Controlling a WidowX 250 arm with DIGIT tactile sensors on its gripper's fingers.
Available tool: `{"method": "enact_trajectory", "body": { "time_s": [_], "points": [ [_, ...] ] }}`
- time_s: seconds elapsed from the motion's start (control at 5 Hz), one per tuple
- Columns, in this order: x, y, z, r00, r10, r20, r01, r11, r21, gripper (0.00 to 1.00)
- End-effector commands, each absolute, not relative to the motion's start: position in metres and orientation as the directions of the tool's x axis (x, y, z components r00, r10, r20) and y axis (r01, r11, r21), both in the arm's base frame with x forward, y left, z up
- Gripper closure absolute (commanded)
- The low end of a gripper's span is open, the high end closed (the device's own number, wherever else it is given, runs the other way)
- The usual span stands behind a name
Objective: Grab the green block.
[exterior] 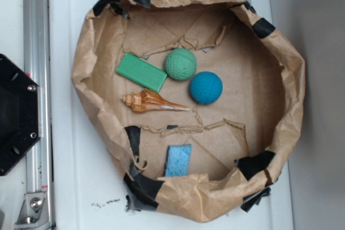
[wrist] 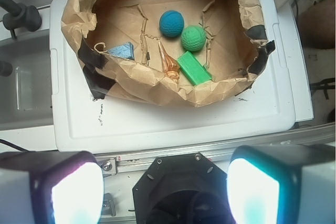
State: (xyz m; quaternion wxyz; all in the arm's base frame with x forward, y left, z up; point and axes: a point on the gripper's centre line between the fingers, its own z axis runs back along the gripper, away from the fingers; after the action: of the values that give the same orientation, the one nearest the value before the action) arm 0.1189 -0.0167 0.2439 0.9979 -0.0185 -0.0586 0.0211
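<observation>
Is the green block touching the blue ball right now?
No. The green block lies apart from the blue ball, with the green ball between them.

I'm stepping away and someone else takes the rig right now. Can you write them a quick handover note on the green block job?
Gripper: open and empty, well back from the paper bin, above the base end of the white platform; not seen in the exterior view.
Green block: lies flat inside the brown paper bin, on the side nearest the robot, beside the green ball and just above the seashell in the exterior view.
Also inside: blue ball, light blue sponge.
Done: nothing yet; block untouched.
Left: reach over the bin wall, descend on the block, close, lift.
</observation>
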Motion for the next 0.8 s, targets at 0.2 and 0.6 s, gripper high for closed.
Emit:
{"method": "enact_trajectory", "body": {
  "time_s": [0.2,0.6],
  "points": [
    [0.154,0.002,0.224,0.995,-0.042,0.090,0.044,0.999,-0.022,0.00],
    [0.209,0.018,0.175,0.968,-0.223,0.114,0.213,0.972,0.097,0.00]
  ]
}}
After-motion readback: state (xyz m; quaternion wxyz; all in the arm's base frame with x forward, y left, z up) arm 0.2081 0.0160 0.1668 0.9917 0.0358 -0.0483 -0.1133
